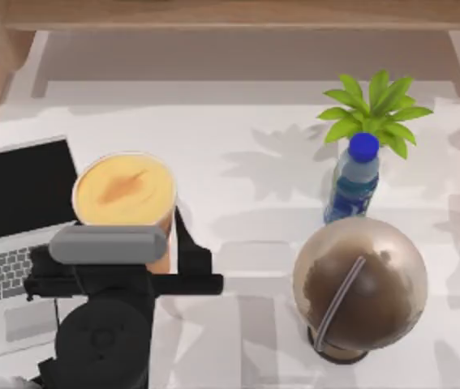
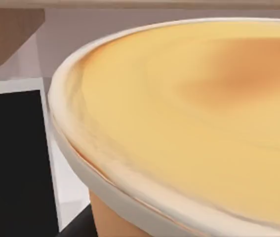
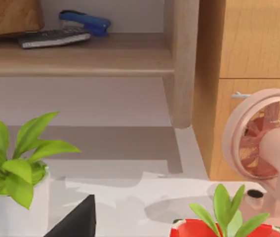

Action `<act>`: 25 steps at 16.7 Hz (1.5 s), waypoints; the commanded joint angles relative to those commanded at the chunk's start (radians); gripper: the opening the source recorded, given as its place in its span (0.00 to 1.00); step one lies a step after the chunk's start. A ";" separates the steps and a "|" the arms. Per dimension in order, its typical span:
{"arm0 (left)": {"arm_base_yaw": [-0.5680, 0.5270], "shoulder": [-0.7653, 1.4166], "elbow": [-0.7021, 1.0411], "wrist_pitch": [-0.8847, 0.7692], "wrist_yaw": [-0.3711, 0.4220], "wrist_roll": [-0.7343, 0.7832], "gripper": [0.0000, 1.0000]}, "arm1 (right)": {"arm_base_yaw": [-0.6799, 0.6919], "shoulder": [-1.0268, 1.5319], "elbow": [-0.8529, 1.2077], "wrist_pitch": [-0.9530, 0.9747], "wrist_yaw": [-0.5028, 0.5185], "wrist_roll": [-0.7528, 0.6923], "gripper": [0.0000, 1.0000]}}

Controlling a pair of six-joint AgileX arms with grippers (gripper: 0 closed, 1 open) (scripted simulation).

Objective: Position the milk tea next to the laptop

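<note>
Nearby, brown globe point(image 1: 359, 279), blue bottle point(image 1: 353, 180).

1. You have the milk tea point(image 1: 124, 190) with a yellow-orange top streaked darker orange.
2. Your laptop point(image 1: 2, 243) is silver-grey with a black screen.
3. The globe is mottled brown.
4. The water bottle point(image 1: 353, 180) has a blue cap.
5. The plant point(image 1: 376, 109) is bright green.
6. The fan point(image 3: 268, 143) is pink.

The left claw point(image 1: 144, 261) hides the milk tea's point(image 1: 124, 193) lower body; the laptop point(image 1: 10, 243) runs off the frame's left edge.
</note>
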 joint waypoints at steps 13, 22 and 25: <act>0.008 0.067 0.010 0.101 0.000 -0.001 0.00 | 0.000 0.000 0.000 0.000 0.000 0.000 1.00; -0.001 0.212 0.001 0.268 0.001 -0.001 0.00 | 0.000 0.000 0.000 0.000 0.000 0.000 1.00; -0.002 0.249 -0.022 0.270 0.002 0.000 0.00 | 0.000 0.000 0.000 0.000 0.000 0.000 1.00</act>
